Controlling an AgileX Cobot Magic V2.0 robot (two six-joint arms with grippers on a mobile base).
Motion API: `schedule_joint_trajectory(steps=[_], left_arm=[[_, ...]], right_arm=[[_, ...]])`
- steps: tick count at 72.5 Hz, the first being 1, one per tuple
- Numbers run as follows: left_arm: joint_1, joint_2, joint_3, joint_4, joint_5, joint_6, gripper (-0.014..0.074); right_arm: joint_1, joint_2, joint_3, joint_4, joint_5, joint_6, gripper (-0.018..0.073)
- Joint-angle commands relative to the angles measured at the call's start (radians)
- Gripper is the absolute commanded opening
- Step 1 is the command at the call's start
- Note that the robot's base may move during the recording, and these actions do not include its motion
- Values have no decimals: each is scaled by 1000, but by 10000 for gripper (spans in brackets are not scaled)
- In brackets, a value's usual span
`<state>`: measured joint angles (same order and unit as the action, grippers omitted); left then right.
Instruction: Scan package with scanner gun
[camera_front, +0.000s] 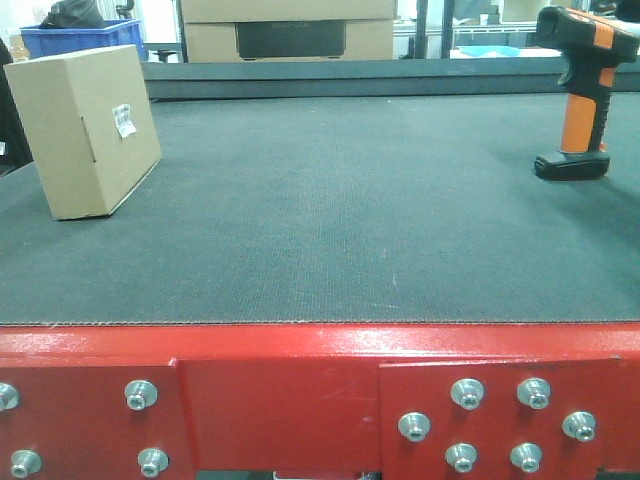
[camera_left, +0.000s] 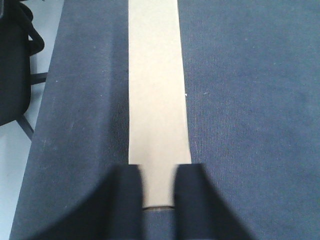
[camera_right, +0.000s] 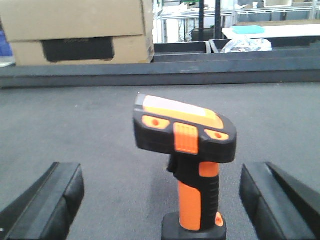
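The package (camera_front: 85, 130), a plain brown box with a small white label (camera_front: 125, 120), stands at the far left of the dark belt. In the left wrist view its brown top (camera_left: 155, 90) runs straight ahead, and my left gripper (camera_left: 158, 172) hovers over its near end, slightly open with nothing gripped. The scanner gun (camera_front: 580, 100) stands upright on its black base at the far right. In the right wrist view the scanner gun (camera_right: 185, 145) stands between and just beyond the wide-open right gripper (camera_right: 160, 187), whose fingers (camera_right: 60, 192) do not touch it. Neither gripper shows in the front view.
A wide cardboard box with a dark panel (camera_front: 288, 30) sits behind the belt's raised back rail (camera_front: 350, 78), with a blue bin (camera_front: 85, 38) beside it. A red metal frame (camera_front: 320, 350) lines the front edge. A black chair (camera_left: 12, 75) stands off the belt's left side.
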<state>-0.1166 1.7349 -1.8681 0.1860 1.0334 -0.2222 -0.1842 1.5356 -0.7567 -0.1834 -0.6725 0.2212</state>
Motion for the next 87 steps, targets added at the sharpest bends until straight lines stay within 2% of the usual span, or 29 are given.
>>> schedule_joint_trajectory(steps=[1,3,8,14,21,24,29,36,42,50,55,65,71,79,87], left_arm=[[-5,-67,103,23,-88,-37,-69],[-5,-84,135,31,-122,-54,-114],[-5,-148,259,53,-220,-105,-111],[-5,-212,389,86,-350,-161,-111],[-5,-299,567,95,-535,-176,-111],[-5,-345,660,95,-633,-176,-111],[-5,-403,773,95,-775,-176,-111],[-5,-469,902,95,-935,-176,-111],[2,-516,982,104,-956,-174,-111],[8,-570,1022,160,-819,-174,-111],[35,-612,1027,129,-785,-174,-111],[155,-725,1099,79,-852,-174,-95],[201,-802,1167,63,-869,-174,-94],[218,-918,1269,70,-908,-174,-94],[200,-1039,1372,70,-985,-174,-94]], right_arm=[[-2,-29,3,-28,15,-2,538],[-2,-36,3,-30,25,-2,538],[-2,-54,3,-30,52,-2,530],[-2,-87,3,-30,103,-2,454],[-2,-135,3,-30,184,-2,266],[-2,-157,3,-30,225,-2,144],[-2,-187,3,-30,283,0,-2],[-2,-223,3,-30,335,34,-172],[-2,-258,3,-30,358,72,-168],[19,-313,7,-30,389,73,-168],[43,-349,25,-30,392,73,-168],[104,-436,124,-30,378,73,-168],[124,-491,191,-30,378,73,-168],[126,-579,271,-30,376,73,-168],[126,-684,341,-30,378,73,-168]])
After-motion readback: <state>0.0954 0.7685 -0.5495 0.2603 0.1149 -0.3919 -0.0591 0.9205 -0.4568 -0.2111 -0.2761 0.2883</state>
